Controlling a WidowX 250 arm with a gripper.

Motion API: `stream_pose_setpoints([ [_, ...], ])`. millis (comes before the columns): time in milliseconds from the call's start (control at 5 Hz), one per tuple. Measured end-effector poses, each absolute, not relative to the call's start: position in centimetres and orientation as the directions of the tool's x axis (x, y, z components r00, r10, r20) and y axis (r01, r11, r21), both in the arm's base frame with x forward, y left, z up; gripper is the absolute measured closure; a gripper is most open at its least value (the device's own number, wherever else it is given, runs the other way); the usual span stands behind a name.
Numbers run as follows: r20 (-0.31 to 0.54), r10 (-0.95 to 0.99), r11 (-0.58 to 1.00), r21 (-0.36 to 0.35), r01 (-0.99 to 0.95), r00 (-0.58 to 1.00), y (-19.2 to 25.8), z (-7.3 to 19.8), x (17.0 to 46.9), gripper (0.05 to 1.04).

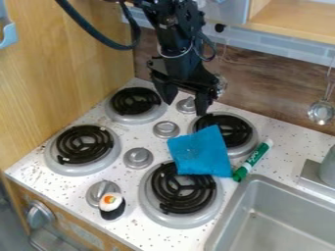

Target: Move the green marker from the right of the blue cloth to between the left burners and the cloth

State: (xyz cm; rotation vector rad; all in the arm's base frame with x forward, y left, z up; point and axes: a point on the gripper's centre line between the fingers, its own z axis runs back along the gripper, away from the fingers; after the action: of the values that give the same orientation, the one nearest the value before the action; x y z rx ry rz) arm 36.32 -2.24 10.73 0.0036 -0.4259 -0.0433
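In the camera view, the black two-finger hand (187, 100) hangs released, empty. Below it, towards the camera, a blue cloth (200, 152) partly covers a black coil burner (171, 200). Gripping it well likely means pinching fabric only, clear of the coil. One corner points wallward; roughly square, it lacks a clear long axis.

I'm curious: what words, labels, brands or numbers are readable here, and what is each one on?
None can be read.
Green marker: pale marks along its side, too small to make out.
Knob at the stove's front: no legible number or sign.
Black robot arm: no legible label.
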Motion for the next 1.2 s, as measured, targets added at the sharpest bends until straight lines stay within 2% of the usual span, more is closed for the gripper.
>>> stream_pose_setpoints([
  [400, 0.342, -0.047, 0.999, 0.013, 0.045, 0.939, -2.4, 7.7, 36.6, 0.079],
  [600, 0.333, -0.056, 0.998, 0.008, 0.056, 0.941, -2.8, 6.5, 37.5, 0.079],
  [1200, 0.320, -0.148, 0.988, -0.003, 0.157, 0.936, -8.0, 3.3, 40.6, 0.079],
])
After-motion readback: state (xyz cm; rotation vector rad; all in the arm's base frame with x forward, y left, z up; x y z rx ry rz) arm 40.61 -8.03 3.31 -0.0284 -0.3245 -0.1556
